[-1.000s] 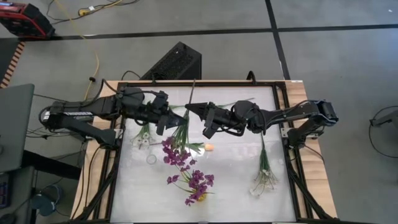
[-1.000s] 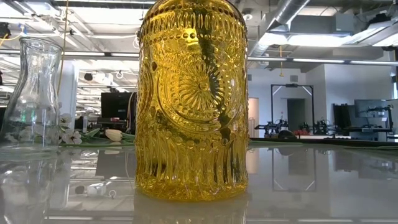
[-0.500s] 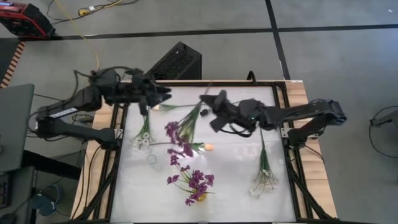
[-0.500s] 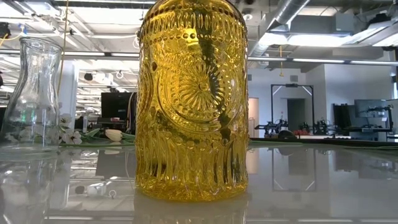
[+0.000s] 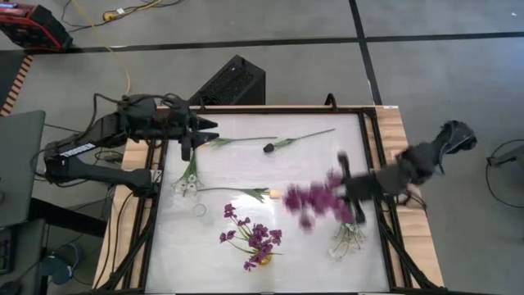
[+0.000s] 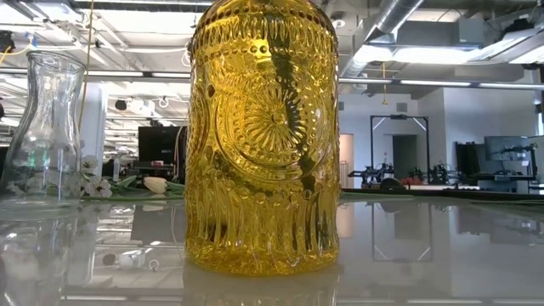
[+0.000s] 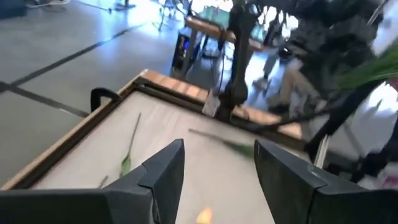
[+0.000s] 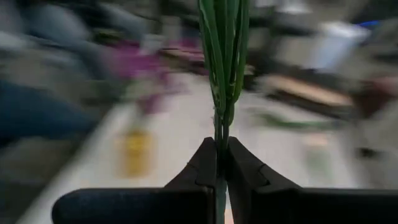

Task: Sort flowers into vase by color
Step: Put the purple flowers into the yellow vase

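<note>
My right gripper (image 5: 348, 187) is shut on a purple flower whose blurred blooms (image 5: 315, 198) hang over the table's right half. My left gripper (image 5: 195, 136) stands open at the far left corner with nothing between its fingers (image 7: 214, 177). On the table lie a dark tulip bud (image 5: 268, 148) on its stem, a cream-peach tulip (image 5: 274, 194), white blossoms (image 5: 187, 185), a white spray (image 5: 348, 238) and a purple cluster (image 5: 255, 240). A yellow glass vase (image 6: 263, 136) stands at the near edge and a clear vase (image 6: 47, 127) at the table's left middle. My right gripper pinches the purple flower's green stem (image 8: 221, 121) between its two fingers (image 8: 205, 165). The stem runs on past the fingertips. The blooms (image 5: 315, 198) point toward the table's middle and seem lifted clear of the table; blur hides more.
A loose green stem (image 5: 237, 141) lies close to my left gripper. The table's raised frame (image 5: 381, 176) runs under my right arm. A black box (image 5: 229, 82) sits beyond the far edge. Bare tabletop (image 5: 303, 262) shows near the front right.
My left gripper has opened, let go of the purple flower and drawn back toward the far left corner. My right gripper, still shut on the stem, has swung fast toward the table's right and near side, and the flower has come up off the table with it.
</note>
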Controlling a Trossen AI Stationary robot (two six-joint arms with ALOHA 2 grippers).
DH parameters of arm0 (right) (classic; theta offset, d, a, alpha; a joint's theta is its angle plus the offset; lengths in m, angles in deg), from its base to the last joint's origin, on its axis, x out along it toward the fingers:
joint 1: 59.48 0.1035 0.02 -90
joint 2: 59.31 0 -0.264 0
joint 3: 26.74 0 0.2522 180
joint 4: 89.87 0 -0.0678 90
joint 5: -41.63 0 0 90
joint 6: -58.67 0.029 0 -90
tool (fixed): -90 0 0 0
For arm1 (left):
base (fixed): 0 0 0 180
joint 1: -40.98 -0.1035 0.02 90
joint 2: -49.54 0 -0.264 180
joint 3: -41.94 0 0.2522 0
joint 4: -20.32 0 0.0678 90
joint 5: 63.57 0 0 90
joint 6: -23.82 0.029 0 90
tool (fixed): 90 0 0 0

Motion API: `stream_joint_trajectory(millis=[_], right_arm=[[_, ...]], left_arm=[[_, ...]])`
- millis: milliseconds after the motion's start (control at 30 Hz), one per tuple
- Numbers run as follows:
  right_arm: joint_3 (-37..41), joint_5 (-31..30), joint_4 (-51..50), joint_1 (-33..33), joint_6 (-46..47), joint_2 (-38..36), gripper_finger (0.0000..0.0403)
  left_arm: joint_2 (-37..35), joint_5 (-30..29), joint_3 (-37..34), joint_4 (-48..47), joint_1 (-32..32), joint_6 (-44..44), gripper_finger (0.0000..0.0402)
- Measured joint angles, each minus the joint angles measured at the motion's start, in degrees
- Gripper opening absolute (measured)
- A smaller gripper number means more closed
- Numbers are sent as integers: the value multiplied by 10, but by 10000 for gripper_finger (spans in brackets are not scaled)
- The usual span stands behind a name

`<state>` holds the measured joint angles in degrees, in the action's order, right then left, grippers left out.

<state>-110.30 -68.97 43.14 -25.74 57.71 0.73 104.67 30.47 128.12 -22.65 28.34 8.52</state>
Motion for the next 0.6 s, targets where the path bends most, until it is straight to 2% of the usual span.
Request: stream_joint_trajectory(millis=[67,133,267,367,500,600], right_arm=[[34,9,44,63,24,8,38],[75,-9,133,123,20,23,38],[171,-92,400,200,-40,79,38],[224,-110,616,204,-82,145,38],[240,-107,808,175,-136,263,38],[240,-58,943,142,-175,343,38]], left_arm=[[9,-5,0,-7,16,37,181],[18,-15,-5,-7,37,66,181],[23,-53,-51,36,81,127,181],[10,-80,-111,131,103,148,181],[-27,-84,-190,270,108,151,181],[-44,-85,-234,307,108,137,181]])
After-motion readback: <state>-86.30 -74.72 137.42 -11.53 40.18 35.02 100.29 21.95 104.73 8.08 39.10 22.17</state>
